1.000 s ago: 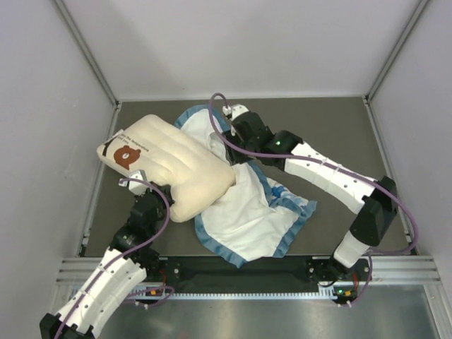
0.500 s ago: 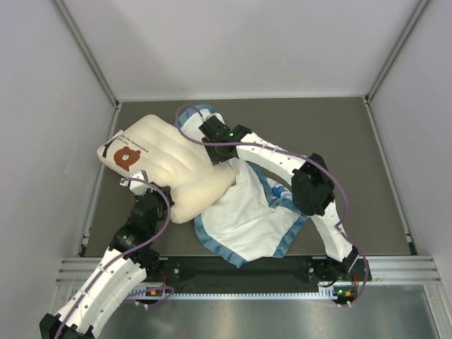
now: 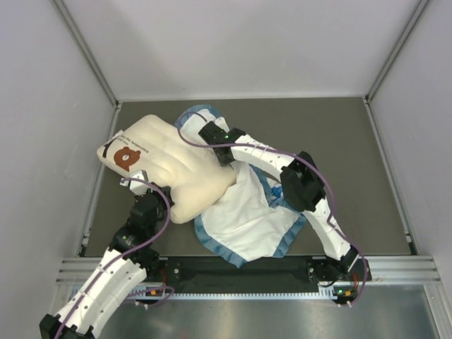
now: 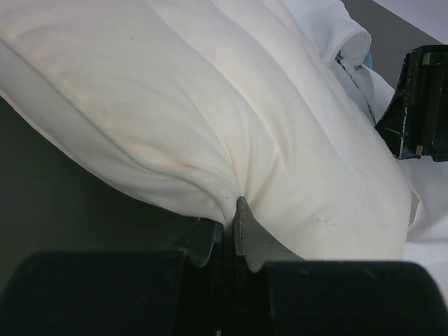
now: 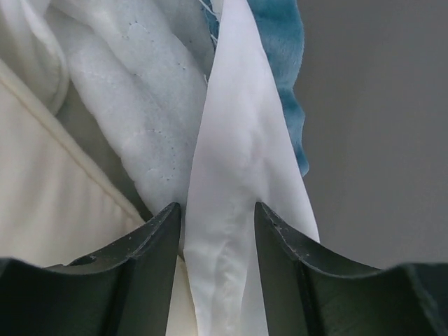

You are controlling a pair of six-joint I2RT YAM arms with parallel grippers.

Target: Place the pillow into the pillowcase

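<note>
The cream pillow (image 3: 169,164) lies on the left half of the dark table (image 3: 339,134), its end with the brown bear logo (image 3: 126,155) pointing to the far left corner and its other end resting over the pillowcase (image 3: 247,212). The pillowcase lies spread to the right and towards the near edge, mostly its plain white inside showing, with the blue ruffled edge (image 3: 236,256) running round it. The left tool (image 3: 151,195) sits at the pillow's near long side; in its wrist view the left tool (image 4: 234,218) is pinched tight on the pillow (image 4: 210,105) at a seam, the fingers closed with almost no gap between them. The right tool (image 3: 210,130) is at the far end of the pillowcase, just beside the pillow's far edge. From its own wrist the right tool (image 5: 217,213) is closing on a fold of the pillowcase (image 5: 238,175) — white fabric fills the space between the fingers and rises to a taut peak — with the blue ruffle (image 5: 283,63) behind it, the pillow (image 5: 56,210) to the left and bare table (image 5: 378,140) to the right.
</note>
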